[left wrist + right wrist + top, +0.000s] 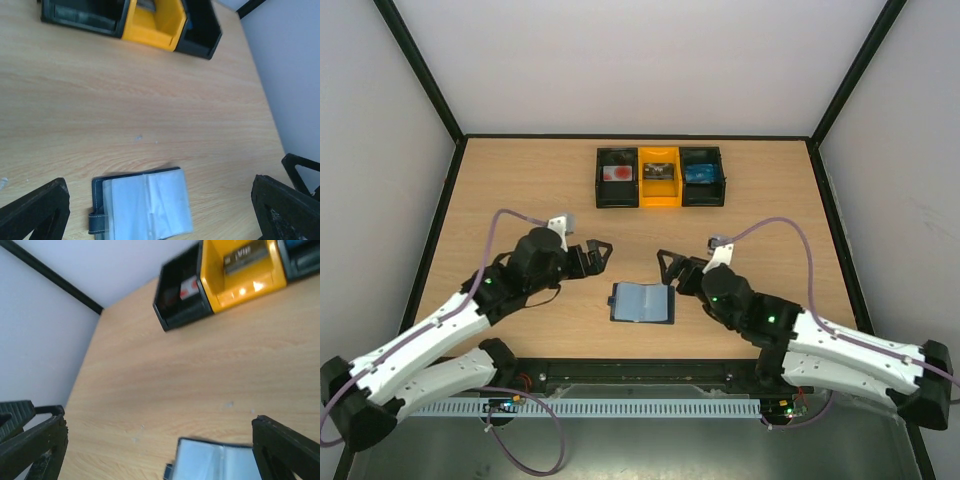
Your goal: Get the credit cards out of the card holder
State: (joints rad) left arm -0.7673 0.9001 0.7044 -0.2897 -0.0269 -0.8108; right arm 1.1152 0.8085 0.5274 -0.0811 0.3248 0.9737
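Note:
The card holder (642, 302) lies open on the table between my two arms, its pale grey-blue pockets up and its tab at the left. No card shows in the pockets. My left gripper (597, 254) hovers open just up-left of it. My right gripper (668, 270) stands open at its upper right edge. Neither touches it. The left wrist view has the card holder (142, 207) below the open left gripper (160, 200). Only the top of the card holder (215, 462) shows in the right wrist view. A blue credit card (700, 173) lies in the right black bin.
Three bins stand in a row at the back: a black one (617, 195) holding a card with red on it, a yellow one (659, 195) holding a dark card, and the black one (703, 195) with the blue card. Black frame rails and white walls bound the table.

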